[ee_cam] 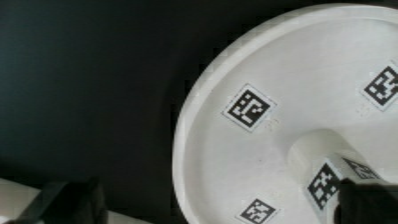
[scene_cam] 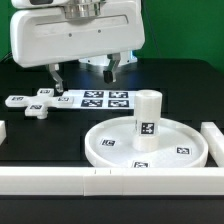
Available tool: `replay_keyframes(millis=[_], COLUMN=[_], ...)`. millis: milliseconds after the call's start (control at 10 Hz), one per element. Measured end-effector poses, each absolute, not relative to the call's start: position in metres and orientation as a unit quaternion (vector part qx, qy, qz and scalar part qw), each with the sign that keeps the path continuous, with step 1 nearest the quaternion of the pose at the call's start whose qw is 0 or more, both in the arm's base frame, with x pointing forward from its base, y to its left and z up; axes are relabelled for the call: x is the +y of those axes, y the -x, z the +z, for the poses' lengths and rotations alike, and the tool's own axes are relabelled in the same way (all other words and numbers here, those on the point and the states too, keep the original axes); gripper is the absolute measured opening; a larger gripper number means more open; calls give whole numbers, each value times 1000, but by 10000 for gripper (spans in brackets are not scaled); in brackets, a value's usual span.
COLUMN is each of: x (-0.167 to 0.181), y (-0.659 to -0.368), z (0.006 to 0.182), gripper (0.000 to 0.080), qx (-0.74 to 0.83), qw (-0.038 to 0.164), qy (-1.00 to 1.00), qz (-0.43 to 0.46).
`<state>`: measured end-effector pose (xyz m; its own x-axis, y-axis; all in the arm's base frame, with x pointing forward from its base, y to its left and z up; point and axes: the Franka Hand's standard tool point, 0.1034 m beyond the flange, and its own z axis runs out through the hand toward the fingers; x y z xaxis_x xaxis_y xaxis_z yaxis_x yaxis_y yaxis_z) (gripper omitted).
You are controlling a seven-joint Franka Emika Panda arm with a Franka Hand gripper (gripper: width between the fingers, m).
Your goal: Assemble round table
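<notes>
The large round rimmed disc (scene_cam: 110, 148) lies flat on the black table at the front. The short thick cylinder leg (scene_cam: 147, 118) stands upright at its centre. The cross-shaped foot (scene_cam: 35, 104) lies loose on the table at the exterior view's left. My gripper (scene_cam: 85, 70) hangs open and empty above the table's front, well clear of all parts. The wrist view shows the disc (ee_cam: 267, 70) with its tags from above, part of the leg (ee_cam: 334, 160), and two dark fingers (ee_cam: 75, 200) at the edge.
The marker board (scene_cam: 100, 98) lies flat between the foot and the disc. Long white bars edge the table at the front (scene_cam: 90, 181) and at the exterior view's right (scene_cam: 213, 142). The robot's white base (scene_cam: 70, 30) stands at the back.
</notes>
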<state>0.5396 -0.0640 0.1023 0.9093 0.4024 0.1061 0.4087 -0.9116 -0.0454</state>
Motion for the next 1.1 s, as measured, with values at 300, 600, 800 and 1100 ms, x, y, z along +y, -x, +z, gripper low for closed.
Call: replay_keyframes(millis=[300, 600, 800, 1100], x=[-130, -129, -131, -159], y=[-505, -502, -501, -463], z=[80, 76, 76, 69], gripper=[649, 649, 649, 649], qx=[-252, -252, -255, -283], qw=[36, 40, 39, 11], qy=[967, 967, 966, 958], qz=[-30, -25, -26, -43])
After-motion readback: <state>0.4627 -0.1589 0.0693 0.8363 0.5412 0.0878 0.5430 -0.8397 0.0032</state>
